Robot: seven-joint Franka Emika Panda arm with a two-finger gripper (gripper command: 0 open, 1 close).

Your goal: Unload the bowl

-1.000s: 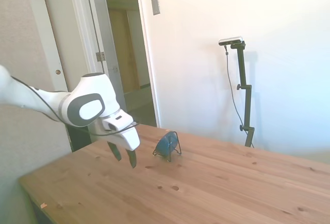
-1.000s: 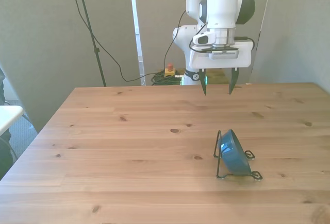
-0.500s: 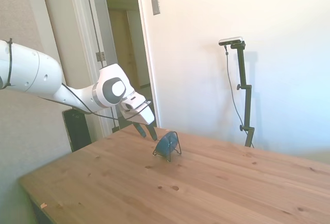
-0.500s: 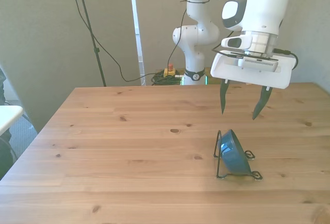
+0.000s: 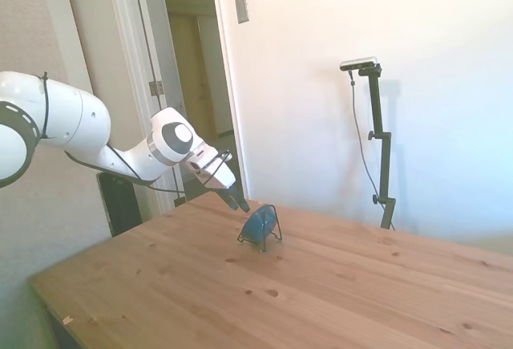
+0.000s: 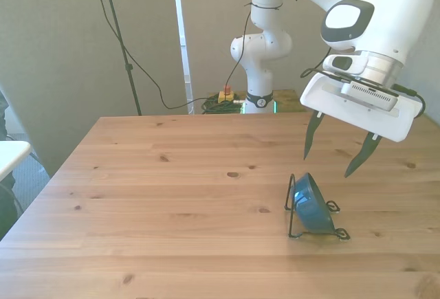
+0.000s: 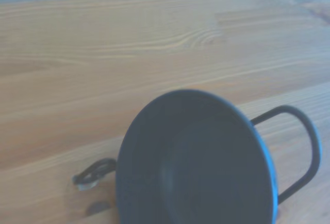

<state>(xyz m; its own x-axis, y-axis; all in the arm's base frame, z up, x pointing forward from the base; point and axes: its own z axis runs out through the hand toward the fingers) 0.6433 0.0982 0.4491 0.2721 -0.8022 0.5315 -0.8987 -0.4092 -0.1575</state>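
Here the tool (image 6: 337,156) (fingers apart) hangs above the racked bowl (image 6: 311,203)

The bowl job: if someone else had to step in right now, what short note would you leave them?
Gripper: open, empty, hanging in the air just above and behind the bowl.
Bowl: propped on edge in the black wire rack on the wooden table, toward the front view's right.
Done: the approach only; nothing is gripped.
Left: lower the gripper onto the bowl's rim, close, lift the bowl out of the rack and set it on the table.
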